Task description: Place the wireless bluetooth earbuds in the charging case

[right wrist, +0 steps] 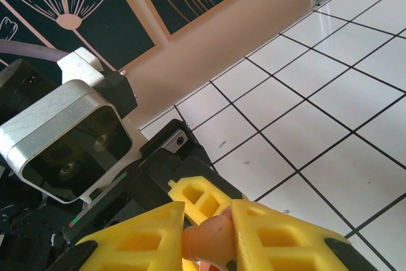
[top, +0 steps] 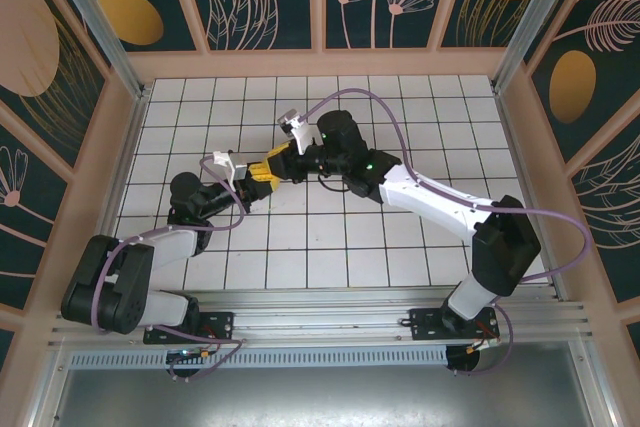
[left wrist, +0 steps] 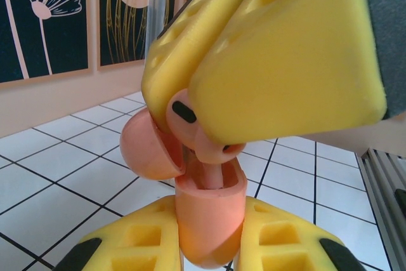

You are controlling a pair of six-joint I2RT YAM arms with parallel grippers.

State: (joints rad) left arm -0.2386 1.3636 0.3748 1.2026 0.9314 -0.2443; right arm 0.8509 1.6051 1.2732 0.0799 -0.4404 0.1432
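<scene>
Plainly, our left gripper (left wrist: 209, 249) pinches the open coral charging case (left wrist: 209, 211); our right gripper (right wrist: 208, 220) pinches an earbud (right wrist: 206, 242), mostly hidden within its grip.

You had the right tool (left wrist: 189, 115) closed over the earbud (left wrist: 202, 134), so most of the earbud lay hidden behind its yellow fingers (left wrist: 285, 61), which ran off the frame at 12 and 3 o'clock. The charging case (left wrist: 209, 211), held in the left tool (left wrist: 209, 245), was wholly in frame. From the right wrist, the earbud was cropped at 6 o'clock. From above, earbud and charging case were too small to tell.
</scene>
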